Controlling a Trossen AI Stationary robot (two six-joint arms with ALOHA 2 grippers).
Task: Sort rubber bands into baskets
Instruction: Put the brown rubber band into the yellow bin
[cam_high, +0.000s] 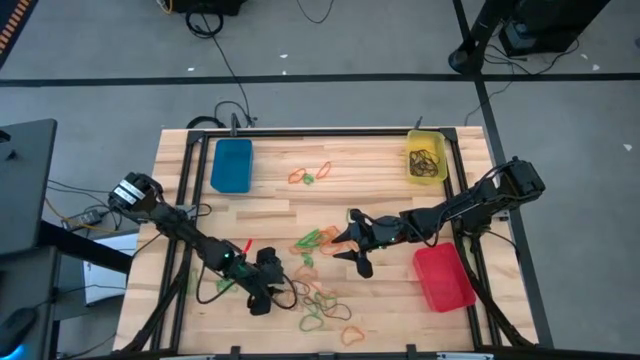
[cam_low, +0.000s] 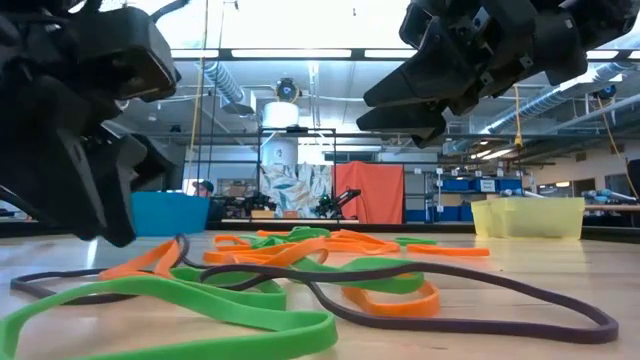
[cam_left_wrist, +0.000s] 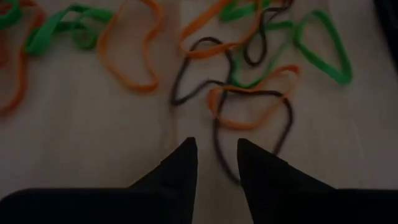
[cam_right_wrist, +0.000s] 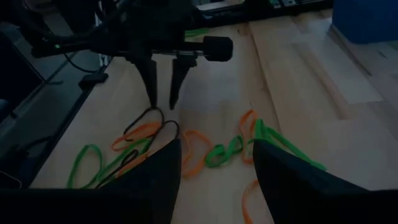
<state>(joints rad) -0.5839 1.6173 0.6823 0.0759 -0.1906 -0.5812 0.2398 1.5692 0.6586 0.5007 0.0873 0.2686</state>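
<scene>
Two dark hands hover spread over the wooden bench (cam_high: 400, 310). Thin orange, green and dark elastic rubber bands (cam_high: 322, 300) lie just ahead of the left hand (cam_high: 262, 298). The right hand (cam_high: 352, 245) holds nothing.

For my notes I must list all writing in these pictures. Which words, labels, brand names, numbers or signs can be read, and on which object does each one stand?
No text can be read in any view.
Blue plastic basket, yellow plastic basket, red plastic basket: no label shows.
Thin elastic rubber bands and light wooden table: no markings.
Left gripper and right gripper: plain dark, no brand visible.
Room behind the table in the low view: any signs are too small to read.
</scene>
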